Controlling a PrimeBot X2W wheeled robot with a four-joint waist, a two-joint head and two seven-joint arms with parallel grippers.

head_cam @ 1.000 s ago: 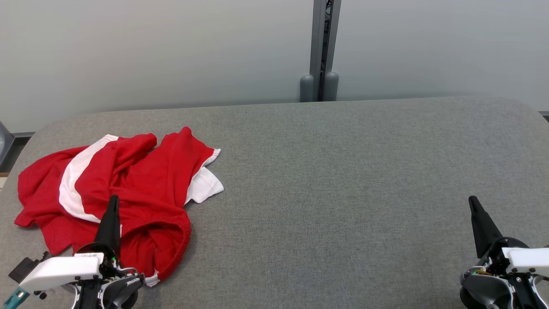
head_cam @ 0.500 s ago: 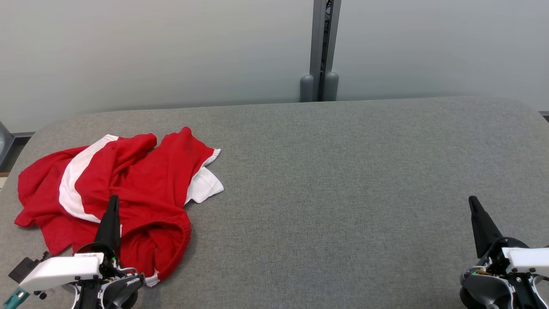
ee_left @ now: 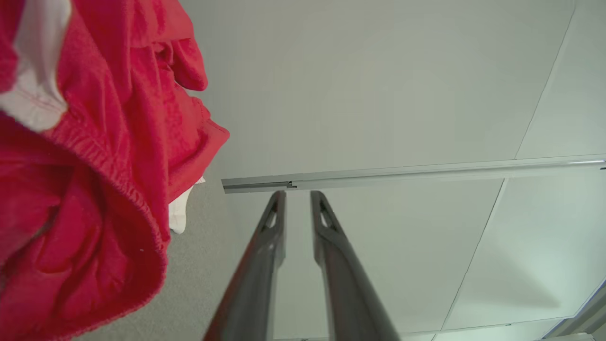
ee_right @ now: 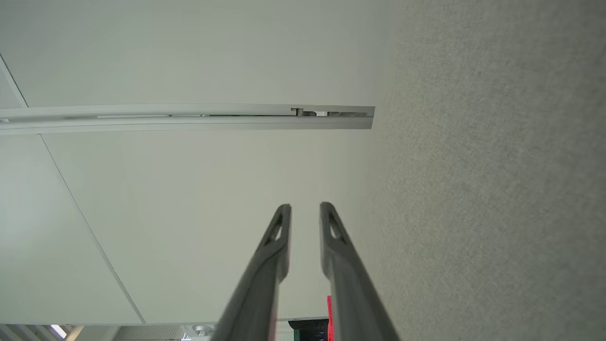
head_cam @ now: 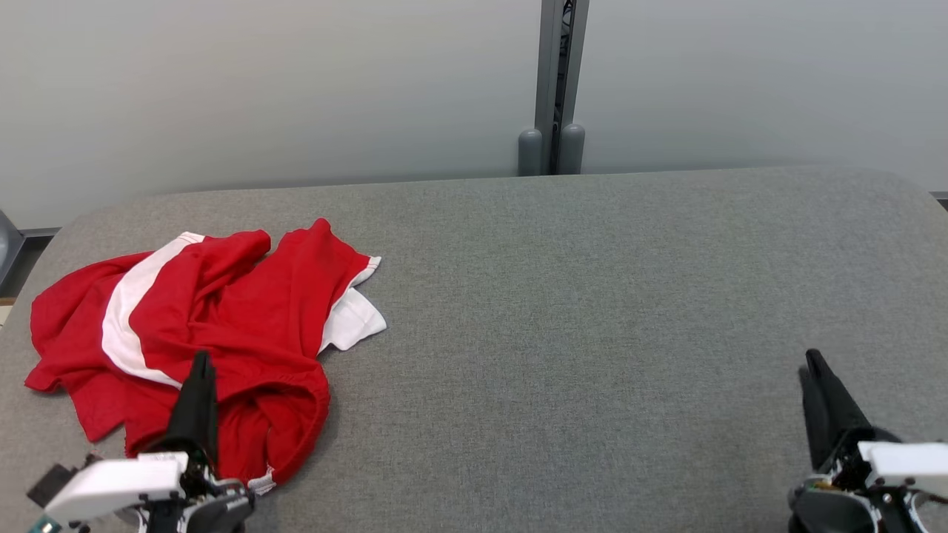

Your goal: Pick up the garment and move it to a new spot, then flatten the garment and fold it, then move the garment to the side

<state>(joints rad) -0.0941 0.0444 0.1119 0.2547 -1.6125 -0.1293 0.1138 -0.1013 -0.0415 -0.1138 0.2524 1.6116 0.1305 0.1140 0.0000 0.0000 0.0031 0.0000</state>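
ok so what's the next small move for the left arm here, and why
Probably open the left gripper wider and ease it forward and down onto the red garment. The garment lies crumpled at the left of the table, right by that gripper, whose fingers are barely parted and hold nothing; the right gripper is far off over bare table.

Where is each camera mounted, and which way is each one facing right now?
Head view: on the head, looking forward and down over the grey table to the wall; left fingers lower left, right fingers lower right.
Left wrist view: on the left wrist, looking along its own fingers toward the wall, red garment off to one side.
Right wrist view: on the right wrist, along its own fingers toward the wall, table alongside.
Shared: both wrist views catch the wall's metal rail.
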